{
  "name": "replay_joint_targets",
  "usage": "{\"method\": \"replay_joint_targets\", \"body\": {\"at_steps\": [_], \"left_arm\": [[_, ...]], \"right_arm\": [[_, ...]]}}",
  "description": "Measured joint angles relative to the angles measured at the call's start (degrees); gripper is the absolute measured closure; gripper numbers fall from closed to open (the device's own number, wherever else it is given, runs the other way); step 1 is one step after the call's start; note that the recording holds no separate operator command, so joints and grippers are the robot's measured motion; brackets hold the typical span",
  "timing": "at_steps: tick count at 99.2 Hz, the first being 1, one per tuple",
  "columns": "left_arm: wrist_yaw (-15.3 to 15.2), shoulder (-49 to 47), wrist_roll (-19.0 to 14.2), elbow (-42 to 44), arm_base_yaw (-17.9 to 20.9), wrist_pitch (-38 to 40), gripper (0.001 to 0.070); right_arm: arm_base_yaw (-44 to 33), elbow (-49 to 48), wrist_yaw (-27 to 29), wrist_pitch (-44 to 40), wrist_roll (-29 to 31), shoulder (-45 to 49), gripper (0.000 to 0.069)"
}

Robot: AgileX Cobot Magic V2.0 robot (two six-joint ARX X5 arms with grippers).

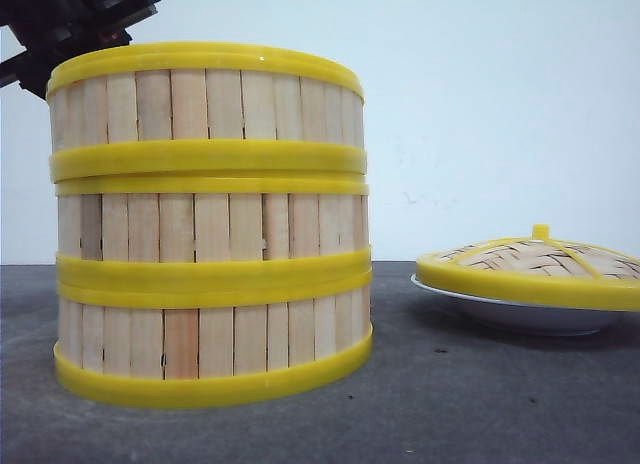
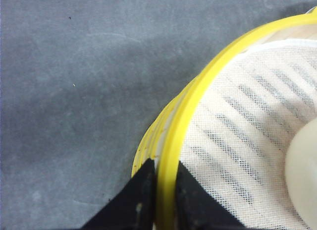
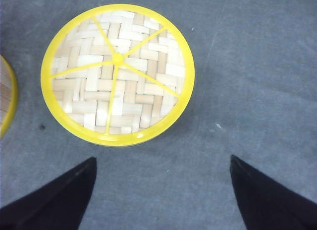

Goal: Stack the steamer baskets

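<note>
At the left of the front view, three steamer baskets (image 1: 210, 224) stand stacked in one column on the dark grey bench (image 1: 450, 394), their yellow bands meeting where one basket sits on the next. The left tool (image 2: 164, 190) is at the top basket (image 1: 205, 109): in the left wrist view its two black fingers (image 2: 138, 198) pinch the yellow rim, one outside the wall and one inside. White mesh cloth (image 2: 247, 136) lines that basket, and a pale rounded object (image 2: 303, 175) lies on it, too blurred to identify. To the right of the stack, well apart, a domed woven lid (image 1: 535, 262) rests on a white plate (image 1: 520, 312). The right tool (image 3: 161, 190) hangs above the bench near the lid, its fingers spread wide and empty.
</note>
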Motion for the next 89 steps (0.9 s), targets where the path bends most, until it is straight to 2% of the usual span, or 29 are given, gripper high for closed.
{"method": "replay_joint_targets", "body": {"at_steps": [63,73,89], "left_arm": [[-0.8,0.3,0.0,0.0,-1.1,1.0,0.0689],[-0.4,0.3,-0.2,0.0,-1.2,1.5,0.0637],[0.5,0.3,-0.5,0.0,-1.5,1.8,0.0470]], "right_arm": [[0.0,0.0,0.0,0.0,0.0,0.0,0.0162],[0.0,0.0,0.0,0.0,-0.1,0.0,0.0162],[0.0,-0.7,-0.5,1.4,-0.1,0.0,0.0162]]}}
